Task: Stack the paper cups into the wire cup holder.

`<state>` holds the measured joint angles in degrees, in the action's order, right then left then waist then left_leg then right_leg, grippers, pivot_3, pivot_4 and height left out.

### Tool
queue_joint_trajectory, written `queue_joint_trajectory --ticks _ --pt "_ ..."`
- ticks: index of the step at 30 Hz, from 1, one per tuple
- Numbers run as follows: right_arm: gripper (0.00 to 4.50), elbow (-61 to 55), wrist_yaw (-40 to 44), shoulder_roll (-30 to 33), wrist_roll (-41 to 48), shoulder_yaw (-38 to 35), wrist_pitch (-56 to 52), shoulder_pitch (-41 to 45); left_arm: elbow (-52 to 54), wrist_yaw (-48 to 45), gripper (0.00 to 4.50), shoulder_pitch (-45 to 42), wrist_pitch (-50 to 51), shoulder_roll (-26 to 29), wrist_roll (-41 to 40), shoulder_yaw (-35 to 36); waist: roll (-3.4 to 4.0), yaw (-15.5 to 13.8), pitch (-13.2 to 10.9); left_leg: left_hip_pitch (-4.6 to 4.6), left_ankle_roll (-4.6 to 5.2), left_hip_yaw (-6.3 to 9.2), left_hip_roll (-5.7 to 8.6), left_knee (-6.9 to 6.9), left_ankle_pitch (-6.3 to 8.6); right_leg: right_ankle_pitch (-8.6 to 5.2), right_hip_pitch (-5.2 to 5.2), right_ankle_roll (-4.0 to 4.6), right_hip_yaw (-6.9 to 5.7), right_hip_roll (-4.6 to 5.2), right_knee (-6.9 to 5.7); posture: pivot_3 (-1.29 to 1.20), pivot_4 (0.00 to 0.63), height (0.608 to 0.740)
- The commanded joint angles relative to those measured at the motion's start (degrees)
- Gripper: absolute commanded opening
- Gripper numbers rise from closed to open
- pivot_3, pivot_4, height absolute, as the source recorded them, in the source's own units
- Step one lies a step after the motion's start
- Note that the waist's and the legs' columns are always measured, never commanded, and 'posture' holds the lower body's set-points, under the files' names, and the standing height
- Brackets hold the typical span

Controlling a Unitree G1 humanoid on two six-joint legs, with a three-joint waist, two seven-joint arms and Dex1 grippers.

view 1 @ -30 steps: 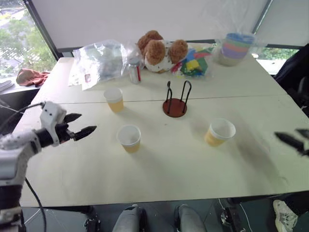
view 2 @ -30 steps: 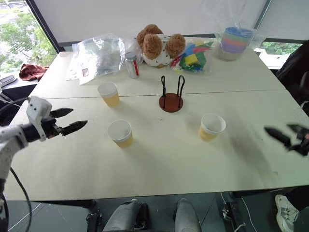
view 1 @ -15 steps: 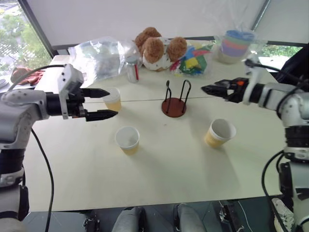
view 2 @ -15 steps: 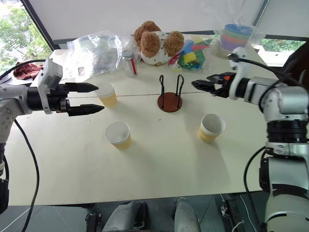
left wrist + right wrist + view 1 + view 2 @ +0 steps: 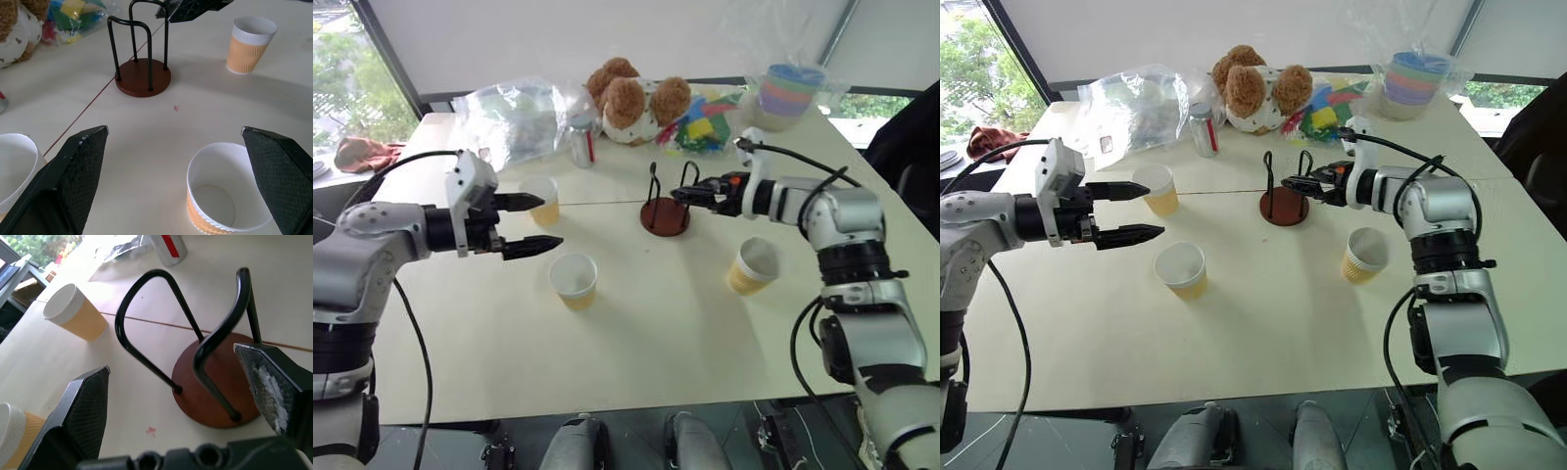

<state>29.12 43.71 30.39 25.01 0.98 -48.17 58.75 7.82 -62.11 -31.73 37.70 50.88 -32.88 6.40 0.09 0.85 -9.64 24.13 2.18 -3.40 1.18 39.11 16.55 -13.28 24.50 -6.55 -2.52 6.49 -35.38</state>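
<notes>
Now that both arms have swung in, the right gripper (image 5: 1290,183) reaches the wire holder (image 5: 1285,197) and the left gripper (image 5: 1141,210) nears the cups (image 5: 1181,270), both wide open and empty.

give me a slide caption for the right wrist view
Open right hand beside the empty wire cup holder, two paper cups beyond.

Three small paper cups with white rims and yellow-tan sides stand upright and empty on the table, well apart. One cup (image 5: 541,199) stands just past the left gripper's (image 5: 530,224) open fingers. Another (image 5: 574,280) stands just below those fingertips. The third (image 5: 753,266) stands under the right arm. The small wire cup holder (image 5: 667,204), a round reddish-brown base with two black loops, stands empty just beside the right gripper's (image 5: 683,194) tips.
</notes>
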Motion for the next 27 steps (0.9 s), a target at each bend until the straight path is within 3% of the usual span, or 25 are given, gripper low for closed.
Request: queue_joint_trajectory --ticks 1,2,9,15,20,23,27 --pt "3.91 2.93 0.42 -1.17 -2.44 -0.26 4.74 2.57 0.28 0.45 4.5 -0.52 -1.7 0.02 0.8 0.75 0.0 -0.05 0.0 0.0 0.0 0.01 0.0 -0.01 0.0 0.0 0.0 0.0 -0.01 0.0 0.0 0.0 0.15 0.74" --pt "3.61 3.94 0.29 -1.7 -3.01 -0.36 5.81 2.94 0.24 0.53 4.5 -0.54 -1.81 0.0 0.88 0.7 0.0 -0.03 0.0 0.0 0.0 0.02 0.0 -0.01 0.0 0.0 0.0 0.0 -0.02 0.0 0.0 0.0 0.15 0.74" --pt "0.04 5.6 -0.48 -3.58 -4.28 -1.91 7.41 4.41 -0.01 1.02 4.5 -0.52 -2.37 -0.47 1.61 0.38 0.01 0.13 -0.01 0.01 -0.01 -0.02 0.02 0.02 0.0 0.0 0.0 0.0 -0.02 0.01 0.02 0.0 0.15 0.74" --pt "0.04 -7.12 -5.11 -4.27 -1.23 -5.31 0.39 2.14 -1.42 0.73 4.5 -1.86 -3.28 -1.15 2.67 -0.68 0.03 0.08 -0.01 0.01 -0.03 0.0 0.0 0.01 -0.02 0.0 0.0 0.0 -0.04 0.01 0.0 0.0 0.15 0.74" --pt "0.04 -33.48 -15.25 -5.91 1.75 -6.62 -15.38 -7.35 -2.64 -0.24 4.5 -2.88 -3.77 -1.09 3.26 -1.37 -0.01 -0.24 0.01 0.04 -0.04 0.12 0.01 0.01 -0.01 0.0 0.01 0.0 -0.1 0.02 -0.08 0.0 0.15 0.74" --pt "0.04 -49.09 -23.84 -10.22 2.21 -8.34 -27.33 -14.05 -3.27 -0.9 4.5 -3.82 -3.9 -1.32 3.6 -2.04 -0.02 -0.19 0.02 0.05 -0.04 0.17 0.03 0.03 -0.01 0.0 -0.01 0.0 -0.16 0.04 -0.11 0.0 0.15 0.74" --pt "0.04 -58.54 -31.86 -18.09 0.37 -11.0 -35.62 -16.47 -4.72 -1.62 4.5 -5.36 -4.27 -2.09 3.98 -3.03 -0.01 -0.03 0.01 0.05 -0.1 0.1 0.04 0.07 -0.06 0.0 0.01 0.0 -0.16 0.05 -0.15 0.0 0.15 0.74"
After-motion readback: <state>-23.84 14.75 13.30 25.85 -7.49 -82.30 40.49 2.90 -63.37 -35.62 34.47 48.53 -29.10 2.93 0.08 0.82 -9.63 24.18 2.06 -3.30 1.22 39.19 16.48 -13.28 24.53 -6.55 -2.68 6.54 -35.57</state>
